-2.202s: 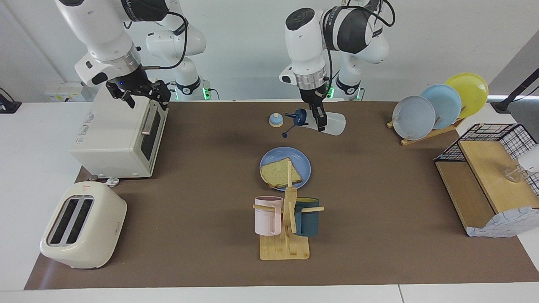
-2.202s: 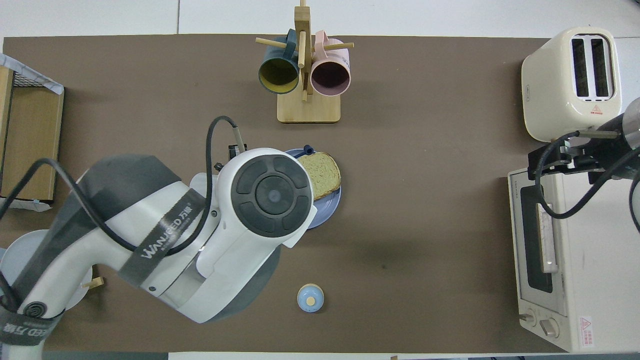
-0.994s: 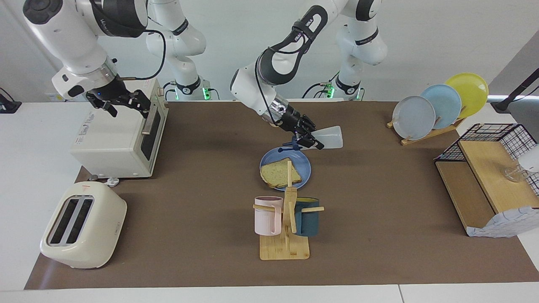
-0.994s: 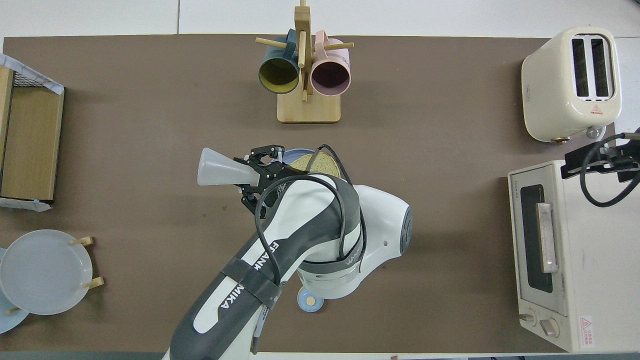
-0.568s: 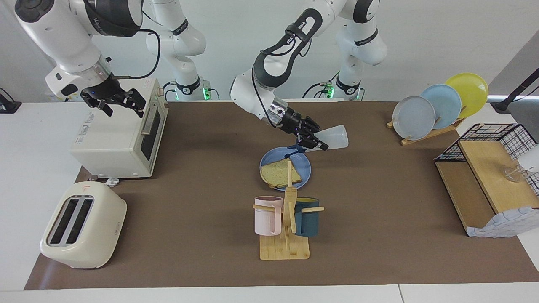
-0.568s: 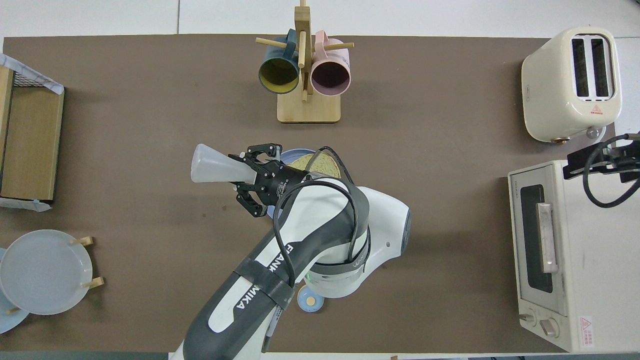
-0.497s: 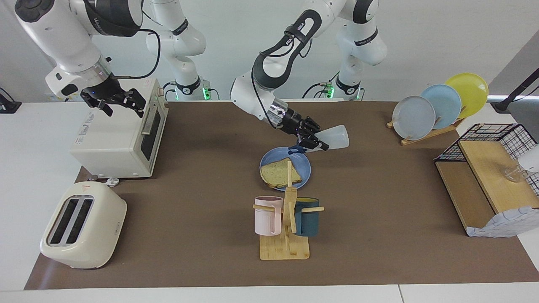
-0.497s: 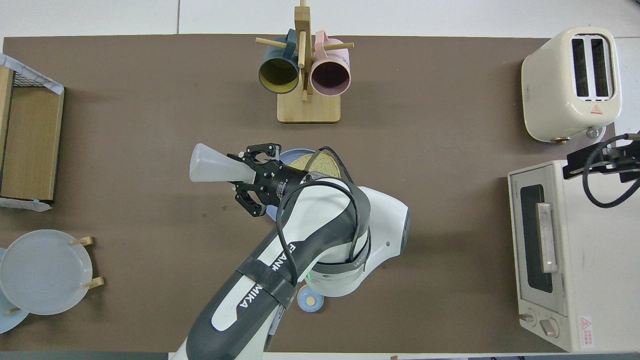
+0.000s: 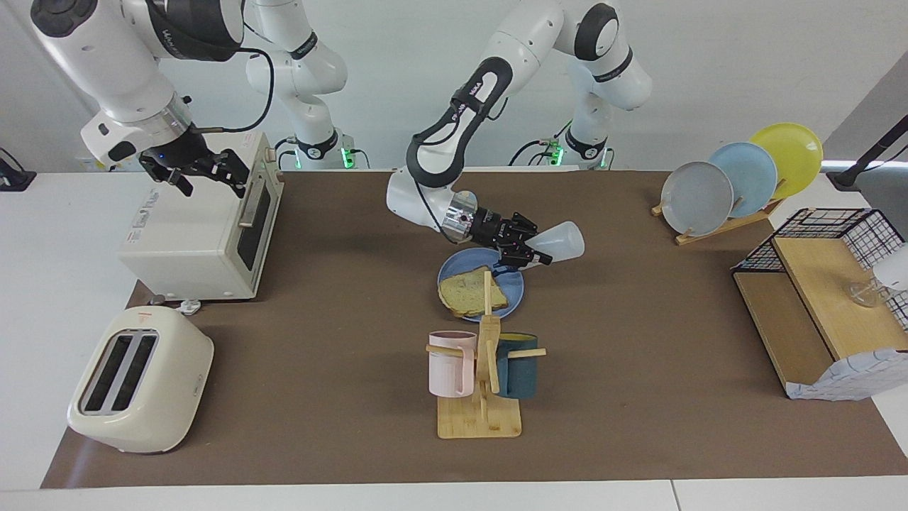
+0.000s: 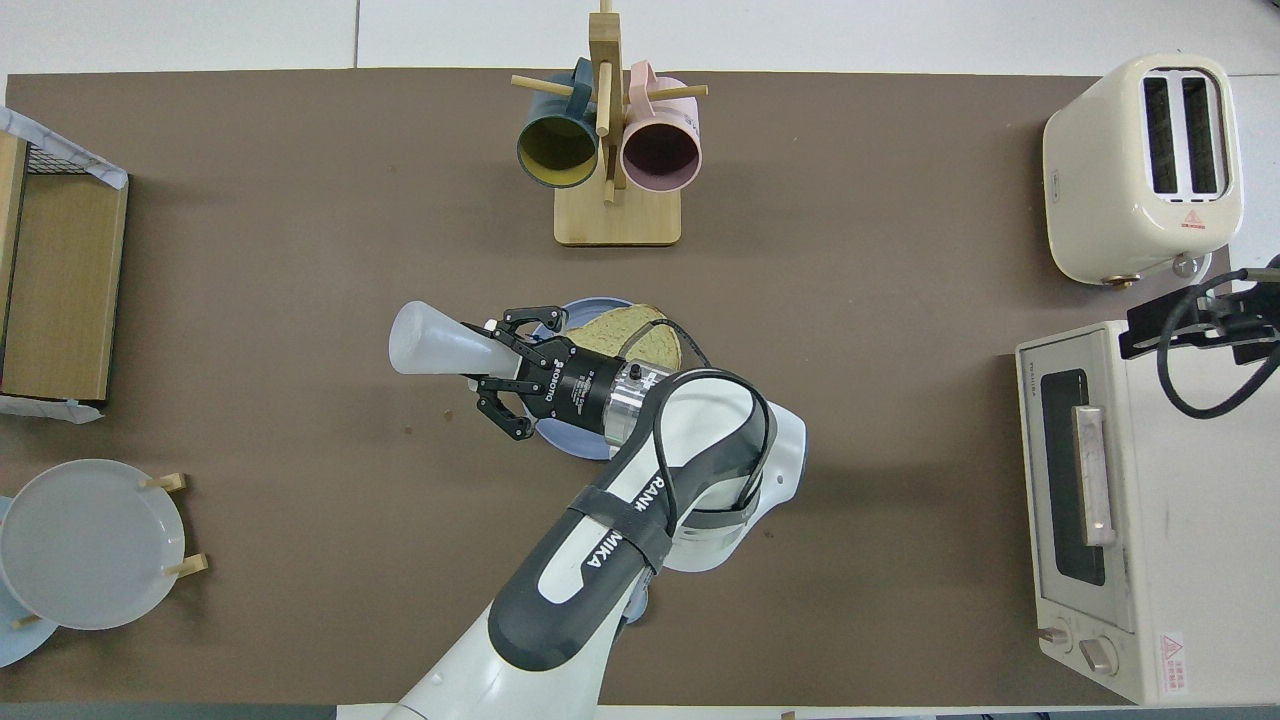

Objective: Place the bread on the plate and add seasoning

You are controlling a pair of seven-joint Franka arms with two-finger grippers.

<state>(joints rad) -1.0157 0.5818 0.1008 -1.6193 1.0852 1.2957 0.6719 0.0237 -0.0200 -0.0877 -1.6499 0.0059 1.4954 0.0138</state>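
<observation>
On the brown desk [image 9: 638,369] your left fingers [image 9: 526,250] are clamped on the seasoning bottle [image 9: 560,240], tipped sideways over the plate's [image 9: 514,291] edge, so seasoning may miss the bread [image 9: 468,292]; your right fingers [image 9: 202,170] wait spread wide above the oven [image 9: 191,234].

Brown mat [image 9: 638,397] on white table [image 9: 42,298]; pale wall [image 9: 709,71].

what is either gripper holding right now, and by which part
The left gripper holds the seasoning bottle near its cap end, over the plate. The right gripper holds nothing, over the toaster oven.
</observation>
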